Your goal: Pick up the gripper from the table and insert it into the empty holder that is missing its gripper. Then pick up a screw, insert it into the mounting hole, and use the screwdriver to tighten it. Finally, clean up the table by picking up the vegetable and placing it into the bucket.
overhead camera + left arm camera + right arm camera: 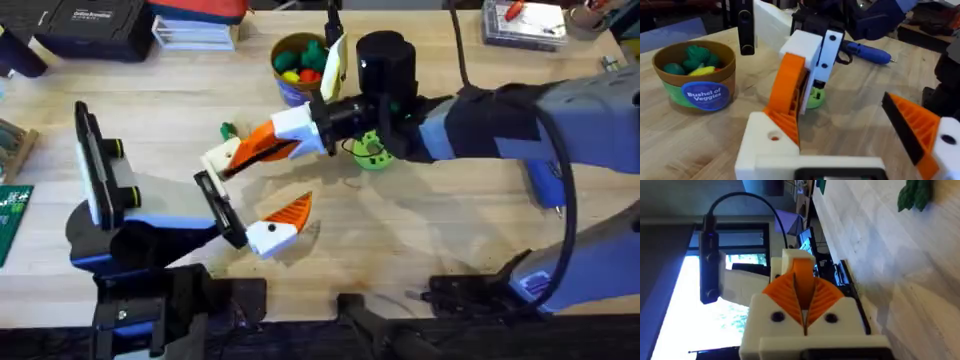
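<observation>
The right gripper (235, 158), orange pads pressed together on nothing, hovers beside the wide-open left gripper (275, 222) at mid-table, risking a collision, while the vegetable (228, 130) lies just beyond, left of the bucket (283, 88).

Even, bright overhead light on the pale wooden table (420, 240), soft shadows under arms. Near white-and-orange fingers (790, 150) blurred (wrist views); window glare, right wrist view.

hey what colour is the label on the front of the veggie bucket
Blue with white lettering, on a green band around the bucket; clearest in the left wrist view.
</observation>
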`<state>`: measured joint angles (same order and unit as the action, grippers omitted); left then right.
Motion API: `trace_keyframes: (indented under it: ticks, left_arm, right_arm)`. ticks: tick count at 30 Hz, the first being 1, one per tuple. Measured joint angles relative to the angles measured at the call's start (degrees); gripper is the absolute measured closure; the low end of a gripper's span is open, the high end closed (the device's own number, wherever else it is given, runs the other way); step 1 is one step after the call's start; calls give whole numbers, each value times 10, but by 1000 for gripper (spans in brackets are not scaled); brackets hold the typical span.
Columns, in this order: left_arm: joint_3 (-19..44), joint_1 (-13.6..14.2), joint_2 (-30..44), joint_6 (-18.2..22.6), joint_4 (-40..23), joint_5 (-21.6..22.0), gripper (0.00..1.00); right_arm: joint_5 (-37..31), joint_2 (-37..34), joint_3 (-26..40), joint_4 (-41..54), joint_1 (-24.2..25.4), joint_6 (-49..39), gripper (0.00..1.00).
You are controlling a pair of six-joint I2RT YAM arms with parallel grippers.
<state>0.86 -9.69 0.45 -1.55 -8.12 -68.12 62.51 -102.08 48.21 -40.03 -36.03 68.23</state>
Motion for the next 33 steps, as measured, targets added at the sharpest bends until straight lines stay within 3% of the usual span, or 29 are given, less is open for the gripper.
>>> trace_keyframes:
  ticks: [8,18,25,30,33]
  left_arm:
    - [0,0,0,-1,0,2,15]
    - [0,0,0,0,0,1,15]
    - [0,5,0,13,-2,-19,15]
    - [0,5,0,23,-2,-24,15]
    - [0,5,-1,28,-2,-25,15]
  right_arm:
    - [-4,0,0,-1,-1,4,990]
    - [-8,0,0,-1,-1,3,906]
    - [-23,-4,0,-25,-3,-2,750]
    - [-26,-10,0,-24,-2,-5,545]
    - [-27,-12,-1,-24,-1,-7,350]
